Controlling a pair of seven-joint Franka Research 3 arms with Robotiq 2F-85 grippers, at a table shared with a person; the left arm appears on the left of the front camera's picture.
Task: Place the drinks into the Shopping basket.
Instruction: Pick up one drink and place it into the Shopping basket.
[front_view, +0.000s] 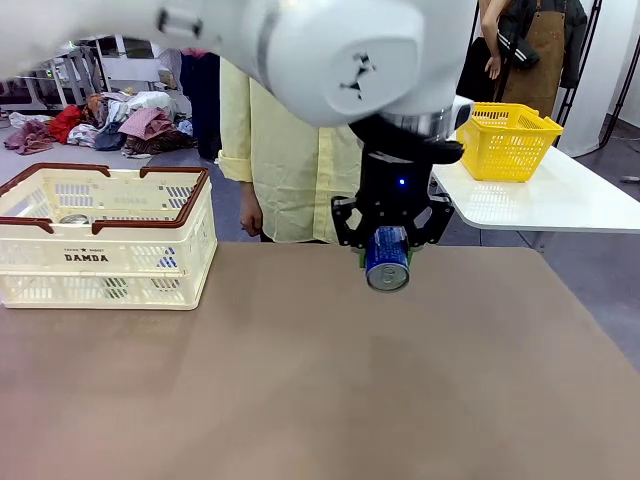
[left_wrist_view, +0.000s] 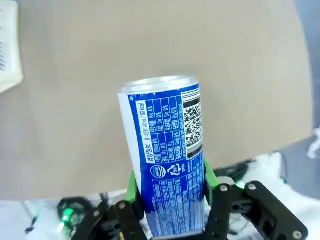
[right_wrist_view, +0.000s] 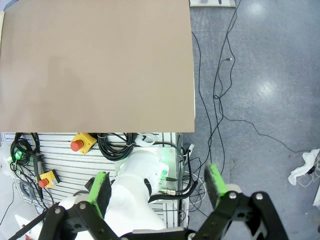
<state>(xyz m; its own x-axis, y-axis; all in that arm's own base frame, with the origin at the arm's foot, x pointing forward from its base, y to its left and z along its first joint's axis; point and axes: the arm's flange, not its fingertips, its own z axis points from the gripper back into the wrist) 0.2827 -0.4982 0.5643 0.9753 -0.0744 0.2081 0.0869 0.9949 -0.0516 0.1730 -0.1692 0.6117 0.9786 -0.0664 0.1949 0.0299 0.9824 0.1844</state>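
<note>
Blue can (front_view: 387, 259) (lying level) clamped in left gripper (front_view: 388, 250) above table (front_view: 320, 380), right gripper (right_wrist_view: 156, 187) wide apart

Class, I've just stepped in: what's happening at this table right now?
The robot's left hand is shut on a blue drink can, held in the air above the brown table, to the right of the cream Shopping basket. The basket already holds at least one can. The right hand is open and holds nothing. A person in a yellow shirt stands at the far side.
</note>
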